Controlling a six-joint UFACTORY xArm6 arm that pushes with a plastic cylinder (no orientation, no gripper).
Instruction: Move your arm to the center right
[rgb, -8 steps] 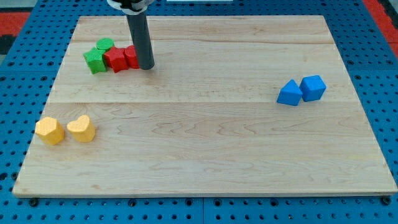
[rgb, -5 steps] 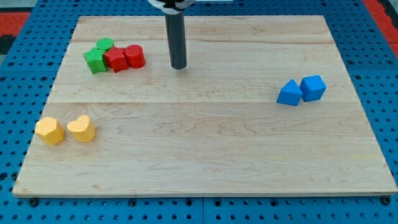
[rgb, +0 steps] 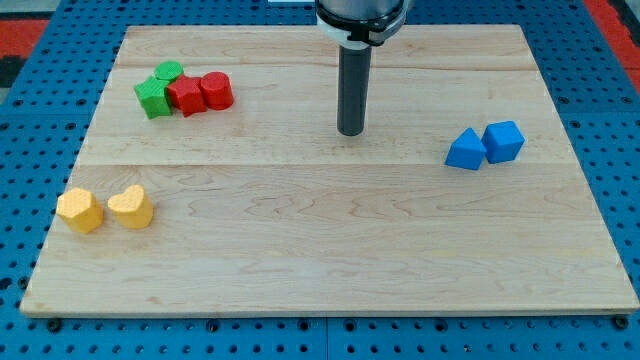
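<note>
My tip (rgb: 350, 131) rests on the wooden board (rgb: 330, 250), a little above its middle and touching no block. To its right lie a blue triangular block (rgb: 465, 150) and a blue cube (rgb: 504, 141), side by side near the board's right edge. At the view's upper left sit a red cylinder (rgb: 216, 90), a red star-like block (rgb: 186, 96), a green star-like block (rgb: 153, 98) and a green block (rgb: 168, 72), bunched together. At the lower left lie a yellow hexagonal block (rgb: 79, 210) and a yellow heart block (rgb: 131, 206).
The board lies on a blue pegboard table (rgb: 30, 130). A red surface (rgb: 25, 22) shows at the view's top corners.
My tip has slid to the right and slightly down, from beside the red cylinder to near the board's upper middle. No block has moved.
</note>
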